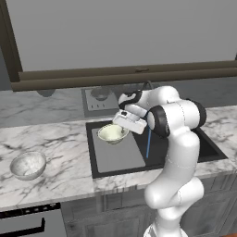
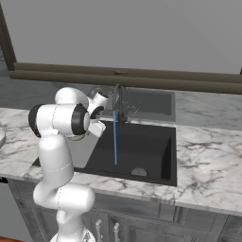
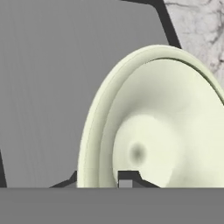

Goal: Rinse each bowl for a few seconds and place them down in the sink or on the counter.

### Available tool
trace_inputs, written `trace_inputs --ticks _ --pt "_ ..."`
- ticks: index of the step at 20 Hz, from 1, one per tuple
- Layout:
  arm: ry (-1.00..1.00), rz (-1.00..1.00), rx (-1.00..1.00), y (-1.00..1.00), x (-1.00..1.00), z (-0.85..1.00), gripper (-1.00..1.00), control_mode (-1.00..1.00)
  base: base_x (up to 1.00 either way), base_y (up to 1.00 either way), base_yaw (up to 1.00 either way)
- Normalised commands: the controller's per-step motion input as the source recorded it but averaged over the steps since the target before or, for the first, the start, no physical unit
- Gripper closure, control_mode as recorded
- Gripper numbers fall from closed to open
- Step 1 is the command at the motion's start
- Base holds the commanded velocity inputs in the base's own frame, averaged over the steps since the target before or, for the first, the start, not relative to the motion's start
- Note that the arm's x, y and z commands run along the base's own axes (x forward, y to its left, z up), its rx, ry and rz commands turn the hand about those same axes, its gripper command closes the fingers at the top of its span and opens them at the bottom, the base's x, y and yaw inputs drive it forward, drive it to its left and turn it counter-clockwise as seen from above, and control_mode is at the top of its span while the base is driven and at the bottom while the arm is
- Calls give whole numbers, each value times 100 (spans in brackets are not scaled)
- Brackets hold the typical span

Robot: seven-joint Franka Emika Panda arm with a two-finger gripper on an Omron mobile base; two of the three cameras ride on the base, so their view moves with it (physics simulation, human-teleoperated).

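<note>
Your gripper (image 1: 121,127) pinches the cream bowl (image 1: 112,133) by its rim, keeping its inside clear. It hangs over the sink's grey panel (image 1: 118,155), beside the running water (image 1: 148,144), not under it

Open black sink (image 1: 185,152) right of the water stream (image 1: 148,143); arched tap (image 2: 117,97) overhead at back.

Two bowls: one pale cream bowl (image 1: 112,133) over the sink's left side, also close up in the hand view (image 3: 162,122); one speckled grey-white bowl (image 1: 28,165) on the counter (image 1: 55,152) at left. One sink (image 2: 142,151), one tap (image 2: 117,101), one blue water stream (image 2: 115,137). One robot arm (image 1: 178,139), one gripper (image 3: 103,179).
</note>
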Motion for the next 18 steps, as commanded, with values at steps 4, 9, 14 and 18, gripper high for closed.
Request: trace_inputs --ticks 4,9,14,18 --pt "-4 -7 2 23 13 -14 100 -100 0 0 0" --pt "-1 -7 1 21 9 -21 100 -100 0 0 0" --pt "0 -8 0 20 6 -27 -100 -100 0 0 0" --pt "0 -8 0 9 1 -27 -100 -100 0 0 0"
